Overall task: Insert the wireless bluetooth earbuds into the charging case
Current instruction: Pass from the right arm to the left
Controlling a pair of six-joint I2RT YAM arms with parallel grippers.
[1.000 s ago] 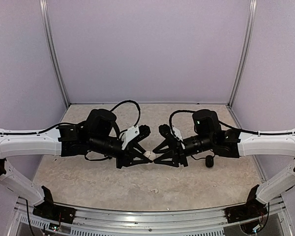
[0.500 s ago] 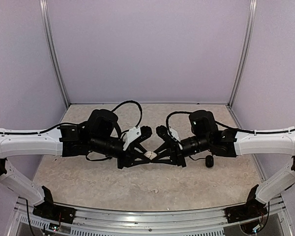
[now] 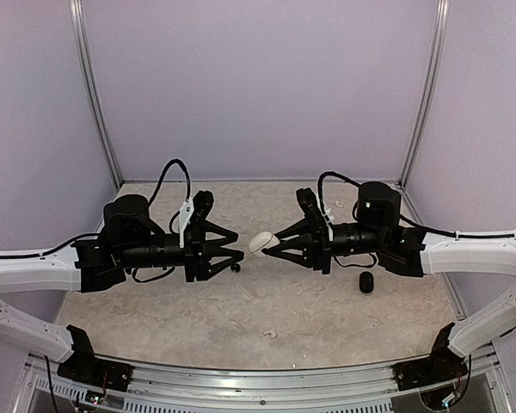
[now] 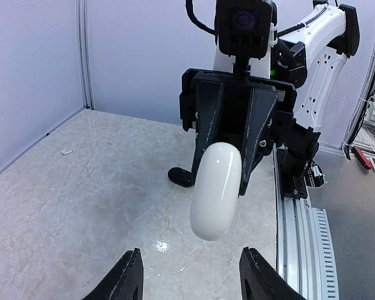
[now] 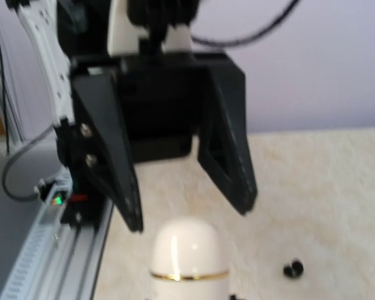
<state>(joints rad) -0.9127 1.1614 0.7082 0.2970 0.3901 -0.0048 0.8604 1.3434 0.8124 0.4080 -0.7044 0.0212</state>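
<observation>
I am watching two robot arms meet above a pale, marbled counter point(image 3: 267, 318). My right gripper point(image 3: 273, 243) has its jaws clenched on one end of a white, pebble-shaped charging case point(image 4: 216, 190). It holds the case in the air with the free end pointing at the other arm. A thin gold seam rings the case, and the lid looks closed.

My left gripper point(image 4: 190, 282) faces the case from just apart, jaws released and holding nothing. A tiny black earbud point(image 5: 293, 269) lies on the counter below and a little to one side of that gripper. It is too small for me to tell whether the second one lies with it. A small black oval object point(image 3: 366, 282) rests on the counter under the right arm, and I cannot tell what it is.

I judge the case is being readied in mid-air, with nothing inserted yet. The next move, I think, calls for passing the case to my left gripper. For that, the free gripper must close on the free end of the case.
</observation>
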